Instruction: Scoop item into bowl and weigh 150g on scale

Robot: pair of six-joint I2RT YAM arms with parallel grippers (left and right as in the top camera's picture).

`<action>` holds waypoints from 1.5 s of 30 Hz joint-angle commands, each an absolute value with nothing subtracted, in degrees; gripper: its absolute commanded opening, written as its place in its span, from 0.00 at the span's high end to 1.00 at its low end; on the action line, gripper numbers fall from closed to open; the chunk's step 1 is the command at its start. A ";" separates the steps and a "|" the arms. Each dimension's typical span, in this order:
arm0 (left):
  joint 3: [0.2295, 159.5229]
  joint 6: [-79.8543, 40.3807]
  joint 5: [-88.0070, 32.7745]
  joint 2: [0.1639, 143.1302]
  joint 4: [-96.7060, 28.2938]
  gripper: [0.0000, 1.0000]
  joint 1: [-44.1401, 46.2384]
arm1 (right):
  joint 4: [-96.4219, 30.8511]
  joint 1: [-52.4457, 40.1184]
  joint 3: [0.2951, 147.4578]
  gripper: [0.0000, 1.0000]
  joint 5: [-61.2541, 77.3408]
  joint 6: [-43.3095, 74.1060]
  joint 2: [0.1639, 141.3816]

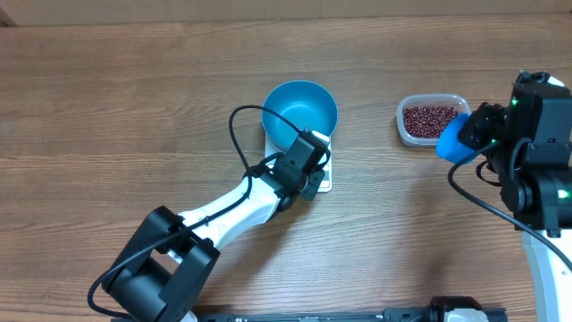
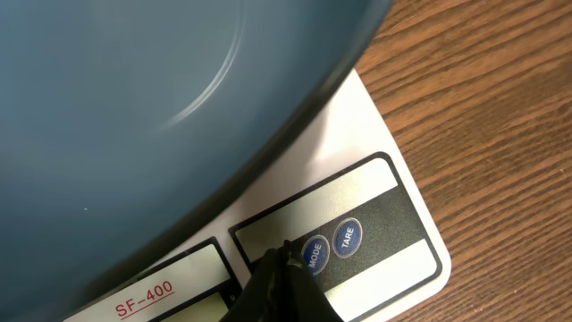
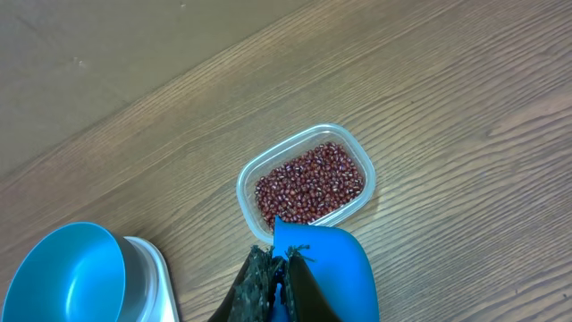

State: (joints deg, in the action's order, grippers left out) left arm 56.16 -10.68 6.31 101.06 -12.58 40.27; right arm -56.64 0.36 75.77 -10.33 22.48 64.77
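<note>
Your left gripper has its fingers pressed together, tip at the MODE button of the small flat white square scale, on which the round, deep, bright blue bowl sits. Your right gripper is clamped on a small blue plastic scoop held high above the table, near the clear rectangular plastic tub. The small dark red-brown beans lie in that tub.

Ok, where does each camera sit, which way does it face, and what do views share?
Overhead: above the table, facing straight down; bowl on scale, tub of beans, left arm, right arm.
Left wrist: on the left arm, facing down close at the scale's buttons; shut left hand shows.
Right wrist: on the right arm, facing down at the tub; right hand gripping scoop shows.
Shared: bowl and scale in all three.
</note>
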 commanded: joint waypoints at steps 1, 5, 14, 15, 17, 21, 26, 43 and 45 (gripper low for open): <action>55.94 -11.79 7.11 101.91 -12.38 0.96 40.14 | -56.84 0.49 76.95 0.96 -10.24 22.63 64.42; 55.94 -11.77 7.11 101.91 -12.38 0.96 40.14 | -56.99 0.49 76.95 0.96 -10.24 22.63 64.42; 55.48 -11.55 8.21 101.91 -12.80 0.96 40.21 | -56.73 0.49 76.95 0.96 -10.24 22.63 64.42; 55.46 -11.57 8.27 101.91 -12.80 0.96 40.18 | -56.75 0.49 76.95 0.96 -10.24 22.63 64.42; 55.05 -11.57 8.34 101.91 -12.43 0.96 40.21 | -56.77 0.49 76.95 0.96 -10.24 22.63 64.42; 54.48 -11.53 8.36 101.91 -11.68 0.96 40.21 | -56.80 0.49 76.95 0.96 -10.24 22.63 64.42; 54.46 -9.58 7.68 101.91 -11.64 0.96 40.23 | -56.77 0.49 76.95 0.96 -10.24 22.63 64.42; 54.46 -8.64 9.96 103.61 -10.68 0.96 41.32 | -57.17 0.49 76.95 0.96 -10.24 22.63 64.42; 54.46 -9.45 10.94 103.61 -10.70 0.96 41.28 | -57.17 0.49 76.95 0.96 -10.24 22.63 64.42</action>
State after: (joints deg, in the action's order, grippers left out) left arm 54.98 -8.01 8.62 102.85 -10.70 41.19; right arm -57.19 0.34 75.77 -10.33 22.48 64.77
